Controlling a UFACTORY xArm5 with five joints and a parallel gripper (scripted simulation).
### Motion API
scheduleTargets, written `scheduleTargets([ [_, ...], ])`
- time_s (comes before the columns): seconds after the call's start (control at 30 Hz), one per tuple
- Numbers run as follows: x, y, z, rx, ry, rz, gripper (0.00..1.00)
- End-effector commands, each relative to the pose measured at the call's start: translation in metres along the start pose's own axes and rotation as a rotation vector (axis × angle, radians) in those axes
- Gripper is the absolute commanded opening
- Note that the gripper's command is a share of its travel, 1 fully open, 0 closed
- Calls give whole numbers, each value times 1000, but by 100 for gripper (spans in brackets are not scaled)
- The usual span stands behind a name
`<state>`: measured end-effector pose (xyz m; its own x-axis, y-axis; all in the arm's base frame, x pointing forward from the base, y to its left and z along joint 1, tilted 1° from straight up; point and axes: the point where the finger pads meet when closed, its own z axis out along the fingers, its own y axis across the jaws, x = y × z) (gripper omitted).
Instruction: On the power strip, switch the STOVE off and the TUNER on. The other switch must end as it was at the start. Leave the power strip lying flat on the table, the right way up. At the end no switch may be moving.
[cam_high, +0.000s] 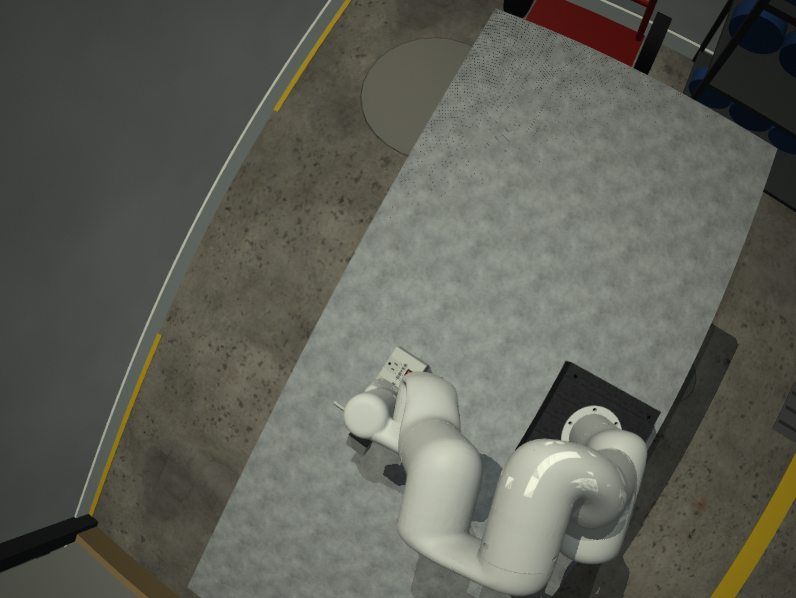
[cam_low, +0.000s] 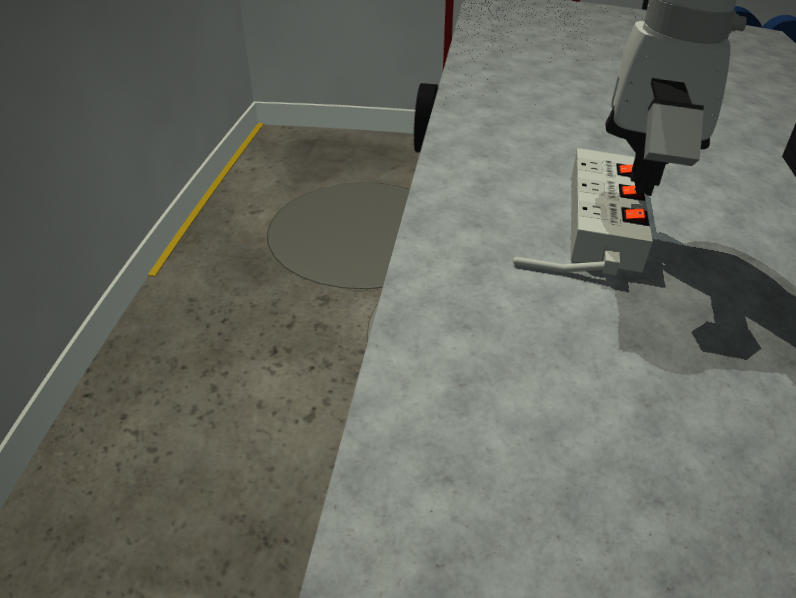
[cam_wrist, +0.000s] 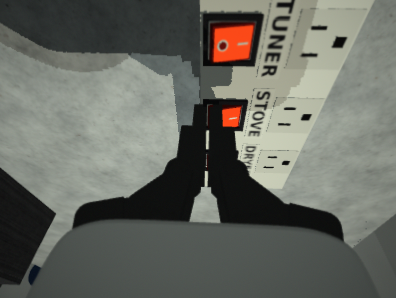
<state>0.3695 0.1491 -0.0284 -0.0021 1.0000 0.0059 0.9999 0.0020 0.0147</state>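
A cream power strip (cam_low: 608, 209) lies flat on the grey table, right way up, with three red rocker switches and a short cable stub (cam_low: 558, 264). In the wrist view its labels read TUNER, STOVE and a partly hidden one that starts DRY. The TUNER switch (cam_wrist: 232, 43) is in full view. My gripper (cam_wrist: 207, 123) is shut and empty, with its fingertips on the left part of the STOVE switch (cam_wrist: 229, 115). The third switch is hidden behind the fingers. From the exterior view the gripper (cam_low: 643, 183) stands over the middle switch. From above, the arm covers most of the strip (cam_high: 404, 368).
The strip lies near the table's left edge (cam_low: 386, 270). The arm's black base plate (cam_high: 588, 402) sits on the table's right side. A red cart (cam_high: 588, 25) stands at the far end, and dark shelving with blue items (cam_high: 756, 57) beyond it.
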Motion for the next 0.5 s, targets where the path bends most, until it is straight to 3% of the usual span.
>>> scheduleTargets([
  [0.0,1,1,1,-3,1,0,0],
  [0.47,1,1,5,-3,1,0,0],
])
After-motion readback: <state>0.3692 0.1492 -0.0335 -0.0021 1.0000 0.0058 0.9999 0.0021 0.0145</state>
